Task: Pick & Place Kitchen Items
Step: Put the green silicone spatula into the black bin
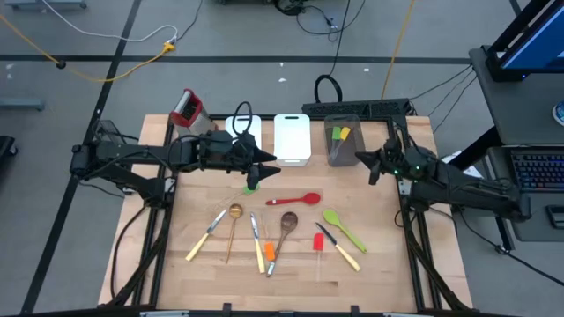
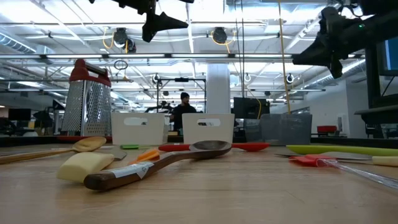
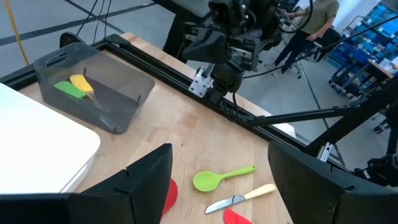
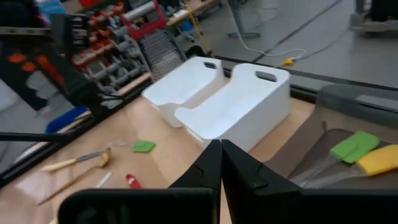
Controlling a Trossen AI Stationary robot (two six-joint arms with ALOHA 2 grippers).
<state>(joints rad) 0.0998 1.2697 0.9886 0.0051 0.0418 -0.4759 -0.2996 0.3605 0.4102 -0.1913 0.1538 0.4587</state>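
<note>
One light wooden table (image 1: 379, 282) carries everything. Two dark arms hang above its far half: the left gripper (image 1: 267, 158) is near the middle with its fingers spread wide and nothing between them, and the right gripper (image 1: 367, 160) is toward the right edge with its fingers pressed shut on nothing.

Three rectangular bins line the far edge: two white plastic trays (image 1: 292, 138) side by side and one translucent grey tray (image 1: 343, 141) nearer the right corner. The grey one holds two utensils, a green spatula (image 1: 336, 134) and a yellow spatula (image 1: 345, 133). One metal box grater with a red top (image 1: 186, 108) stands near the far left corner.

The other kitchen items lie loose across the table's middle: one red spoon (image 1: 295, 200), one green spoon (image 1: 343, 227), one dark wooden spoon (image 1: 285, 228), one gold spoon (image 1: 233, 228), one red spatula (image 1: 318, 243), one orange spatula (image 1: 258, 251) and three cream-handled knives (image 1: 204, 237).
</note>
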